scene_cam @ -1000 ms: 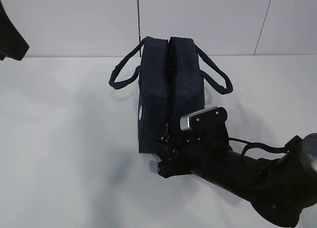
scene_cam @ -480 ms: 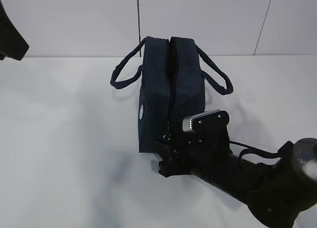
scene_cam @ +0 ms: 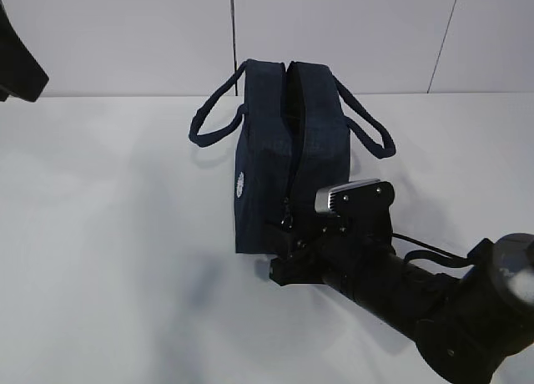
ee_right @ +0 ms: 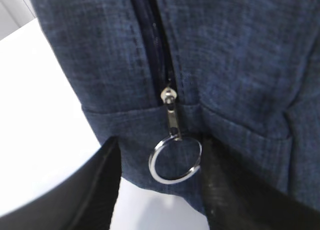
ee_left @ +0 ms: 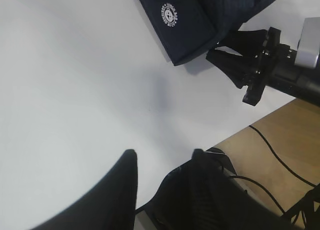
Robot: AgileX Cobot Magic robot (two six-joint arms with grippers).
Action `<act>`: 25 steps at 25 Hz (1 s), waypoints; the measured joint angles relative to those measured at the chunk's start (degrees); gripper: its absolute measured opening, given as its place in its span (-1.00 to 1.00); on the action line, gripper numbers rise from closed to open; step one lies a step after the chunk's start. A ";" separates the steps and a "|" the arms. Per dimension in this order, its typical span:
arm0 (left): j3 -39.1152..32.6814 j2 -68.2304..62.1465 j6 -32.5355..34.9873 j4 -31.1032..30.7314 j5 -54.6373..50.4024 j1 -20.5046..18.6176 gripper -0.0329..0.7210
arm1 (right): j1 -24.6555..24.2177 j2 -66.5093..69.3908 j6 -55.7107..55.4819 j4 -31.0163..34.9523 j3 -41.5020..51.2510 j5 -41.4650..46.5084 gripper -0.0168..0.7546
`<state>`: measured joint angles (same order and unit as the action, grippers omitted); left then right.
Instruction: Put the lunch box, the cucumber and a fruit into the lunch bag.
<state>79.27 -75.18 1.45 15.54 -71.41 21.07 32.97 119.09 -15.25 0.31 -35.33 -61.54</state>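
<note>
So the setup is a plain white table (scene_cam: 108, 259) against a pale wall made of panels with thin dark seams. In the left wrist view you can see the table's edge, and past it a tan wooden floor (ee_left: 280, 155) with black cables lying around.

The lunch bag (scene_cam: 288, 150) sits roughly mid-table, standing upright on its base. Its long axis runs from the camera toward the wall, so one narrow end faces us. The zipper runs along the top and down that near end. Its two loop handles flop out, one to each side. There's a small round white logo (ee_left: 170, 15) on the bag's left side, low near the front corner.

The right gripper (ee_right: 160, 190) is right up at that near end of the bag. Its jaws stand apart, one on each side of the metal ring pull (ee_right: 175, 160), which hangs from the zipper slider low on the end panel. They aren't pinched on it, as far as I can tell.

The left gripper (ee_left: 162, 162) hangs over bare table, well apart from the bag, jaws partly open with nothing between them.
</note>
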 joint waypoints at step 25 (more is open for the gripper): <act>0.00 0.00 0.00 0.00 0.10 0.00 -0.28 | 0.00 0.00 0.00 1.12 0.96 0.08 -0.33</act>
<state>79.27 -75.18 1.45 15.54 -71.31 21.07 32.97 119.09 -15.25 1.43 -34.37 -61.46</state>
